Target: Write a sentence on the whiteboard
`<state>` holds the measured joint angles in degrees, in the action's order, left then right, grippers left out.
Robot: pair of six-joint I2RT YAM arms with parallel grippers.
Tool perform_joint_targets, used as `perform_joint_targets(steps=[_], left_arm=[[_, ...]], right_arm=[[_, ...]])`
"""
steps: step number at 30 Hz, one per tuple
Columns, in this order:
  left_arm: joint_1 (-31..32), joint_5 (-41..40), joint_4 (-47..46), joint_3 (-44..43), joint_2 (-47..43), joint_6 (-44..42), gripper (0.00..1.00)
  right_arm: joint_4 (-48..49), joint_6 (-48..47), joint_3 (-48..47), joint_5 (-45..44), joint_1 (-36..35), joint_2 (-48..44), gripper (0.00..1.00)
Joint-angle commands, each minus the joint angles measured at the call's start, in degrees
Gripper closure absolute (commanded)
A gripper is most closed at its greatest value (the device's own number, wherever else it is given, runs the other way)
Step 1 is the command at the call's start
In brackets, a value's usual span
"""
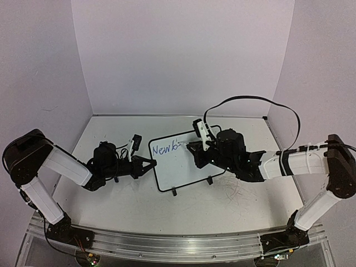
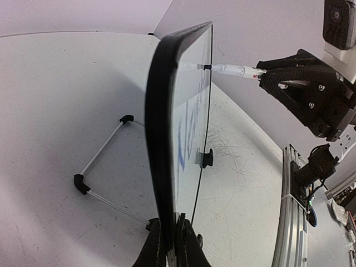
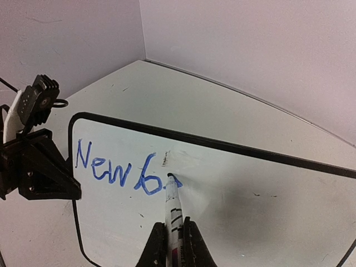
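The whiteboard (image 1: 181,161) stands tilted on the table, black-framed, with blue writing "New b" (image 1: 166,148) and the start of another letter. In the right wrist view the writing (image 3: 117,169) runs across the board (image 3: 250,206). My right gripper (image 3: 173,236) is shut on a white marker (image 3: 173,214) whose tip touches the board just right of the "b". My left gripper (image 2: 172,242) is shut on the board's left edge (image 2: 164,139), holding it upright. The marker (image 2: 233,70) shows touching the board in the left wrist view. Both grippers show in the top view: left (image 1: 150,164), right (image 1: 193,151).
The board's wire stand (image 2: 103,167) lies behind it on the table, and a black foot (image 2: 206,158) sticks out in front. Grey scuff marks cover the table (image 1: 233,192) near the front right. Walls enclose the back and sides.
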<state>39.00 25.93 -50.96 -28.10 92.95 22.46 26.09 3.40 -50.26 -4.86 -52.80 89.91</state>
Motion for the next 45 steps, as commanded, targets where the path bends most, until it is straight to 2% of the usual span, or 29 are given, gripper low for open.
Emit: perform_joint_targets(steps=[1, 30, 40, 45], left_arm=[[0.3, -1.6, 6.1, -0.5, 0.1, -2.7, 1.0], [0.3, -2.0, 6.8, -0.3, -0.5, -2.7, 1.0], [0.3, -2.0, 6.9, -0.2, -0.5, -2.6, 1.0], [0.3, -1.8, 6.9, -0.4, 0.1, -2.7, 1.0]], right_arm=[[-0.2, 1.3, -0.9, 0.0, 0.5, 1.0, 1.0], [-2.1, 2.3, 2.8, -0.6, -0.1, -1.8, 1.0], [1.5, 1.8, 3.8, -5.1, -0.1, -4.3, 1.0], [7.1, -0.2, 6.3, 2.6, -0.1, -7.6, 1.0]])
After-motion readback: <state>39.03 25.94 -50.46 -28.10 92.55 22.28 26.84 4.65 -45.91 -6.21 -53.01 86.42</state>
